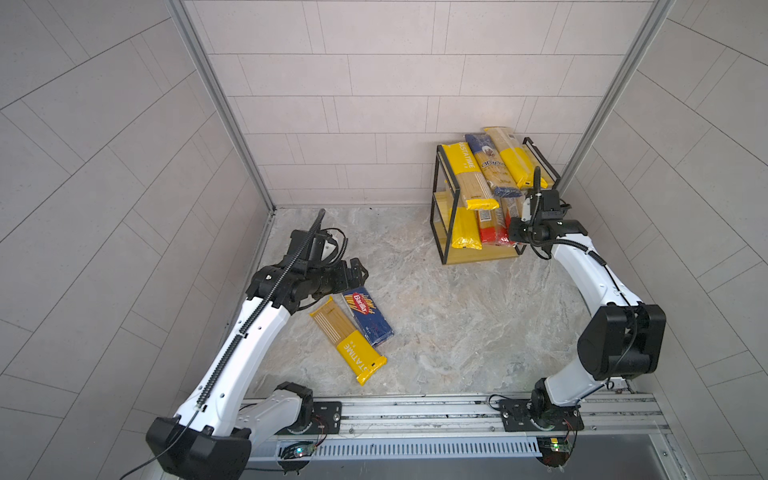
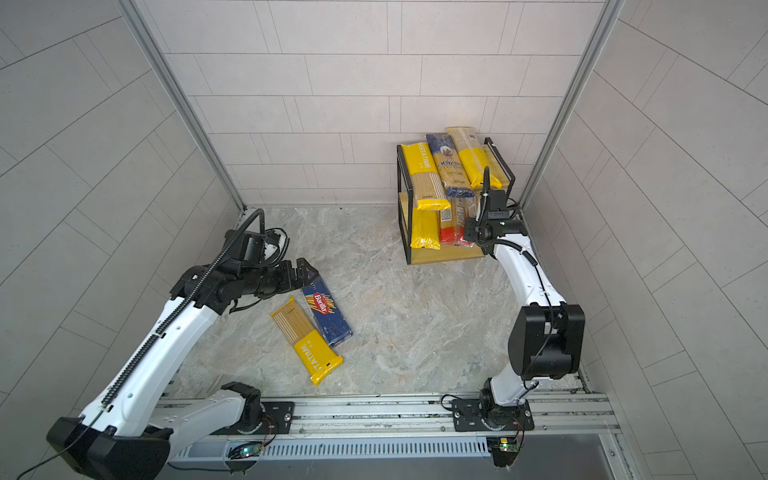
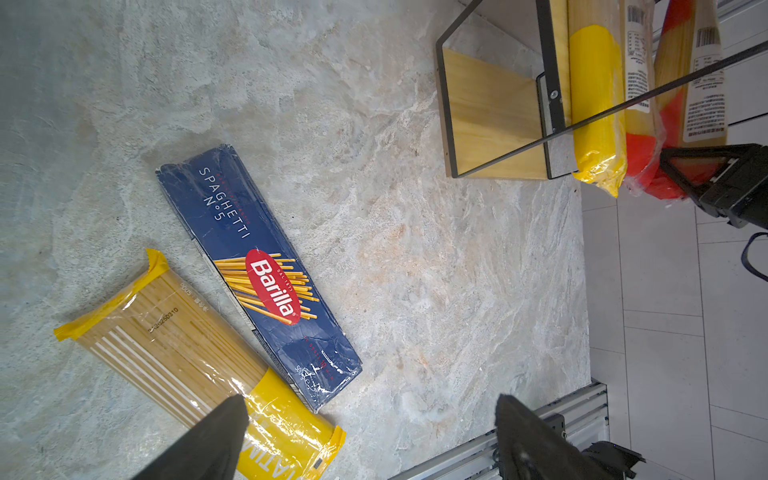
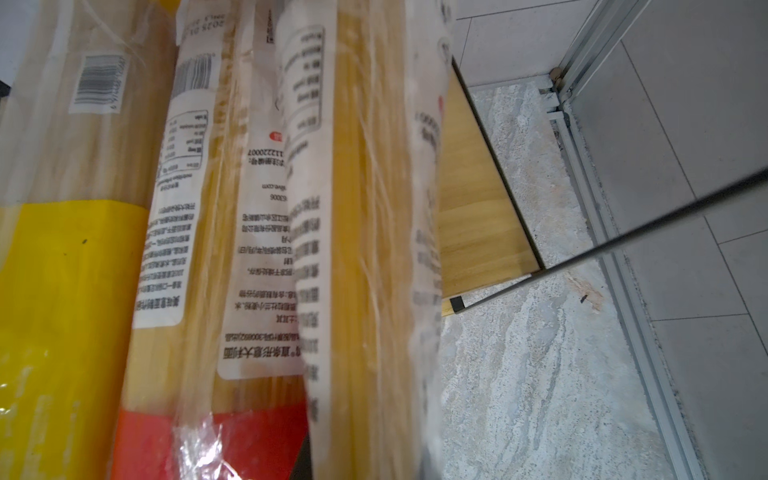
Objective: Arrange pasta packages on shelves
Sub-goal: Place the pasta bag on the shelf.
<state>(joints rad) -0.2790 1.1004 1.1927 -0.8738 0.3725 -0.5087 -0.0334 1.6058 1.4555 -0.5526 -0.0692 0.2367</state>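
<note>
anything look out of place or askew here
Two packs lie on the floor, away from the rack: a blue Barilla pack and a yellow PASTATIME pack, side by side, skewed. The rack's top packs sit fanned.

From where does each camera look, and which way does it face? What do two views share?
Top view: above the front rail, facing down on the marble table; both arms show.
Top view: beside it, facing likewise; same arms, same rack.
Left wrist: on its arm, facing the Barilla box; open left claw shows.
Right wrist: close against red-ended packs; own body hardly shows.
Shared: the Barilla box, left wrist and top views.
</note>
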